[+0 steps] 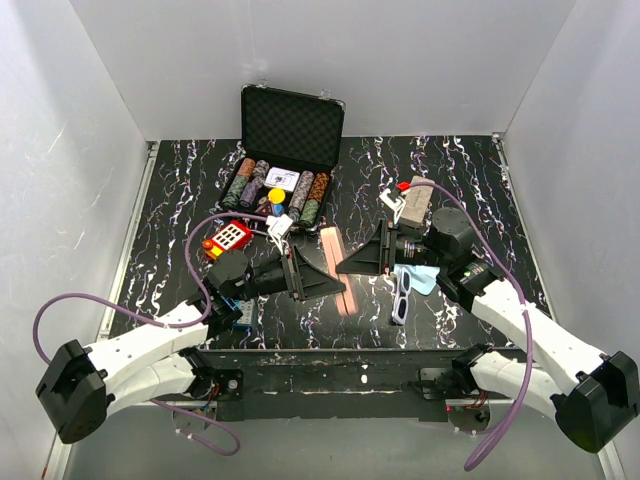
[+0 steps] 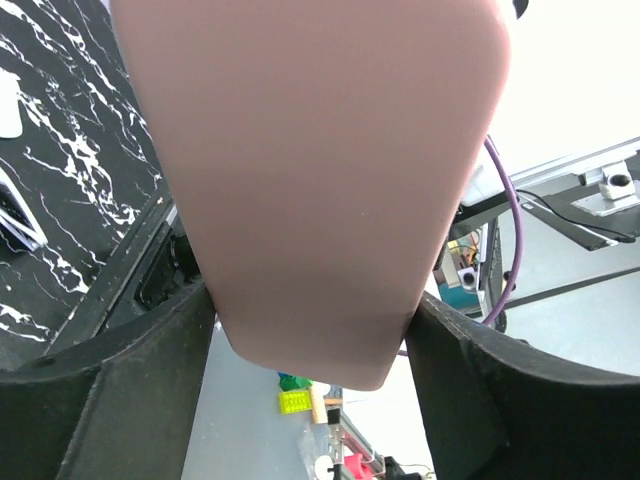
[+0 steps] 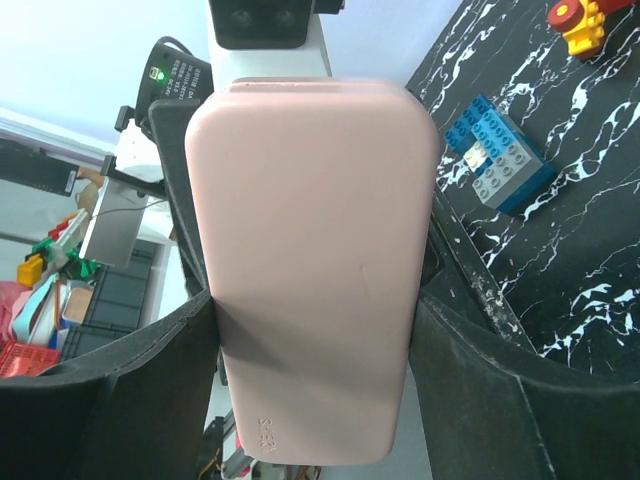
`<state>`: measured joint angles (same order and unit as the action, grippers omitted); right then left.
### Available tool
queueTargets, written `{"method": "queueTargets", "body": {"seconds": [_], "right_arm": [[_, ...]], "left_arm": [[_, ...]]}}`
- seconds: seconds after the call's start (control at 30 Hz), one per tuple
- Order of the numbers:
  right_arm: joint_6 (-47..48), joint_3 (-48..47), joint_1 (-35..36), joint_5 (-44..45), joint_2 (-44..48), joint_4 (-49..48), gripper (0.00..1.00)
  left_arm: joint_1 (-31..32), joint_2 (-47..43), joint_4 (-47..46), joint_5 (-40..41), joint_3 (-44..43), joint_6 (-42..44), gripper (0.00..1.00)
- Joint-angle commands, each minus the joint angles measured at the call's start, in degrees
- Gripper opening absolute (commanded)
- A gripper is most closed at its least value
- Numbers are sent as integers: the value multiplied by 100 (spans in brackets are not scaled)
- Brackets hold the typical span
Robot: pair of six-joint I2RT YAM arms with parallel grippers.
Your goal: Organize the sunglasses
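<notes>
Both grippers are shut on a pink oblong case (image 1: 331, 244) and hold it between them over the table's middle. My left gripper (image 1: 318, 280) grips it from the left and my right gripper (image 1: 358, 258) from the right. The case fills the left wrist view (image 2: 310, 180) between the black fingers (image 2: 130, 390), and the right wrist view (image 3: 315, 270) between its fingers (image 3: 500, 390). The white-framed sunglasses (image 1: 401, 296) lie on a light blue cloth (image 1: 423, 279) under the right arm. The purple sunglasses are not in view.
An open black chip case (image 1: 292, 125) with poker chips stands at the back. A grey-brown case (image 1: 415, 205) lies at back right. A red toy (image 1: 228, 239) and blue bricks (image 1: 243, 312) lie on the left; both show in the right wrist view, the bricks (image 3: 497, 155) below the toy (image 3: 580, 20).
</notes>
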<state>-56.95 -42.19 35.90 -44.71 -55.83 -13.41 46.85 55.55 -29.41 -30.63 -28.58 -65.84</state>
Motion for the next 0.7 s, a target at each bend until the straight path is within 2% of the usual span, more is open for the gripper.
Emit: {"method": "queueTargets", "body": {"seconds": [0.0,0.17,0.47,0.6,0.67], "right_arm": [[-352,-61,84,-442,99,-891,1],[-527,-43,84,-740,239,-1233,1],[-958,-79,93,-1198,336,-1954,1],[-941,-17,93,-1225,336,-2060,1],[-923,9,93,-1251,284,-2095,1]], "left_arm": [[0,-70,127,57,19,150,61],[0,-378,506,312,229,283,41],[0,-747,805,742,756,213,33],[0,-879,876,936,967,46,13],[0,-914,595,928,1091,-95,10]]}}
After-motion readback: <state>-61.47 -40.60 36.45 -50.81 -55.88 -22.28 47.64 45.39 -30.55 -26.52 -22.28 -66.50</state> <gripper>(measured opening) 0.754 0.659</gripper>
